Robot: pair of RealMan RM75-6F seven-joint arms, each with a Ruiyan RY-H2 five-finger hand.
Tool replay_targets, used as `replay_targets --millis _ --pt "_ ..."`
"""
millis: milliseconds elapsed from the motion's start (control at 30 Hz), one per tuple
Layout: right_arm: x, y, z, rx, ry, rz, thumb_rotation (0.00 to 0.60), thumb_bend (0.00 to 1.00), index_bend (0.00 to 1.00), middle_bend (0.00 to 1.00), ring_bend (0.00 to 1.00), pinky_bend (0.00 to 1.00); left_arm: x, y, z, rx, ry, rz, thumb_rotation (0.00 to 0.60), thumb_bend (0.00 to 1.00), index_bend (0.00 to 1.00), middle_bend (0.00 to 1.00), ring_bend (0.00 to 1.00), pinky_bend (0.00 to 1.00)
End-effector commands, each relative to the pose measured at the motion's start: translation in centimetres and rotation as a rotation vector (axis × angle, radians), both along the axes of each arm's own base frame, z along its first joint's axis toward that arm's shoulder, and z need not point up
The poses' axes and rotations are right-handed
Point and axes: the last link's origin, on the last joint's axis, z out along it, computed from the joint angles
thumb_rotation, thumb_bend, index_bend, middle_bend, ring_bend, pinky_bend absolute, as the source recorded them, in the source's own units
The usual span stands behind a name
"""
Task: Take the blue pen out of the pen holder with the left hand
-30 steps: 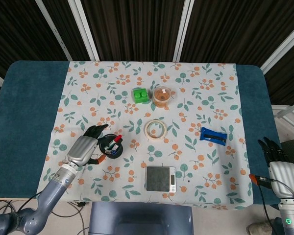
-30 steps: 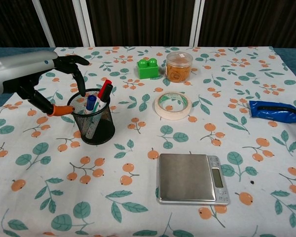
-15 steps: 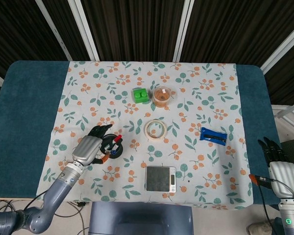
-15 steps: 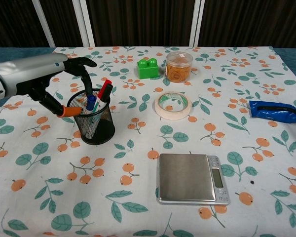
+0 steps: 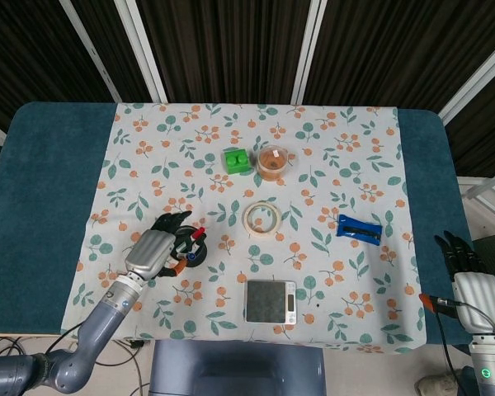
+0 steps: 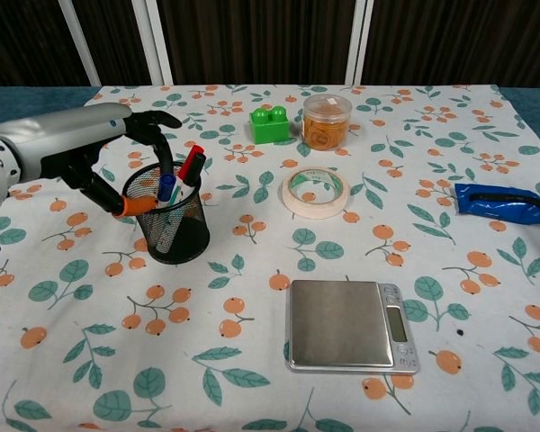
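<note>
Left hand (image 6: 90, 148) hovered over the near-left rim of the holder (image 6: 171, 220), fingers spread and curved, gripping nothing; its dark fingertips reached above the pens while the orange-tipped thumb sat just outside the mesh wall. In the head view the same hand (image 5: 155, 247) covered only the left edge of the cup. The blue pen (image 6: 166, 187) stood inside the holder, leaning a little, only its capped top clearing the rim, with a red pen (image 6: 191, 164) just beside it on the right.

By my judgement the pen was light and stiff, with smooth plastic that could slide in a loose pinch. The cap end was the only part to take hold of, best pinched between thumb and a fingertip and drawn straight up. The mesh cup looked light as well and might tip or lift if the pen dragged on its neighbours. Right hand (image 5: 469, 276) hung off the table's right edge, fingers loosely extended and empty.
</note>
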Motion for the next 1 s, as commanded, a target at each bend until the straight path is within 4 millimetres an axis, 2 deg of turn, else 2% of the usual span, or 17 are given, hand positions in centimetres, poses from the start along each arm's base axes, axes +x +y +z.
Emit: replay_targets --millis 33,367,833,1000 --pt "0.01 -0.01 0.0 0.0 0.0 0.0 0.6 0.13 0.07 0.0 0.04 0.17 0.12 -0.04 -0.18 -0.006 0.0 0.001 0.6 0.36 0.46 0.0 0.0 0.0" --pt "0.01 -0.01 -0.03 0.003 -0.002 -0.001 0.6 0.13 0.07 0.0 0.04 0.17 0.46 -0.11 -0.36 -0.006 0.008 -0.011 0.6 0.36 0.49 0.0 0.0 0.0" --pt "-0.02 -0.04 -0.03 0.001 0.001 -0.006 0.6 0.13 0.08 0.0 0.04 0.17 0.66 0.11 -0.12 0.0 0.007 -0.011 0.6 0.36 0.48 0.0 0.0 0.0" --pt "-0.03 -0.03 -0.03 0.003 0.002 -0.008 0.6 0.13 0.08 0.0 0.04 0.17 0.68 0.07 0.1 0.003 0.013 -0.012 0.6 0.36 0.51 0.0 0.0 0.0"
